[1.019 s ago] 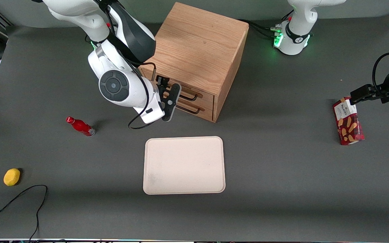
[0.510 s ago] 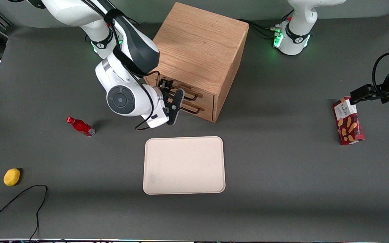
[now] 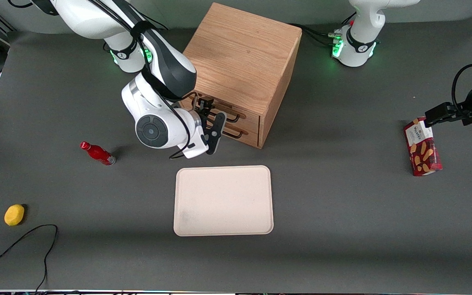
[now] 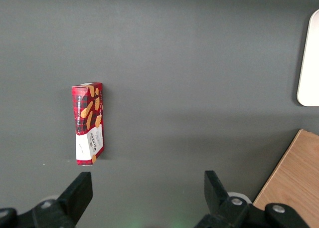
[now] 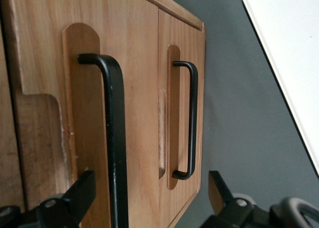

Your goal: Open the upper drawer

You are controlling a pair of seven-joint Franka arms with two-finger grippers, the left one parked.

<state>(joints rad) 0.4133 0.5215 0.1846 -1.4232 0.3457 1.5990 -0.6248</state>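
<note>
The oak cabinet (image 3: 244,61) stands at the table's middle. Its upper drawer (image 3: 249,117) is shut, flush with the lower drawer (image 3: 247,137) beneath it. My right gripper (image 3: 210,113) is open, right in front of the drawer fronts, at the end of the black handles nearer the working arm. In the right wrist view the upper drawer (image 5: 139,88) has its black wire handle (image 5: 115,138) between my open fingers, close to one fingertip (image 5: 84,190); my gripper (image 5: 149,198) touches nothing. The lower drawer (image 5: 198,38) and its handle (image 5: 192,118) also lie within the fingers' span.
A cream tray (image 3: 223,200) lies nearer the front camera than the cabinet. A red bottle (image 3: 97,153), a yellow fruit (image 3: 14,214) and a black cable (image 3: 23,241) lie toward the working arm's end. A red biscuit box (image 3: 422,147) lies toward the parked arm's end.
My right gripper has moved along the drawer fronts toward the handles and closer to the cabinet. The drawers have not moved.
</note>
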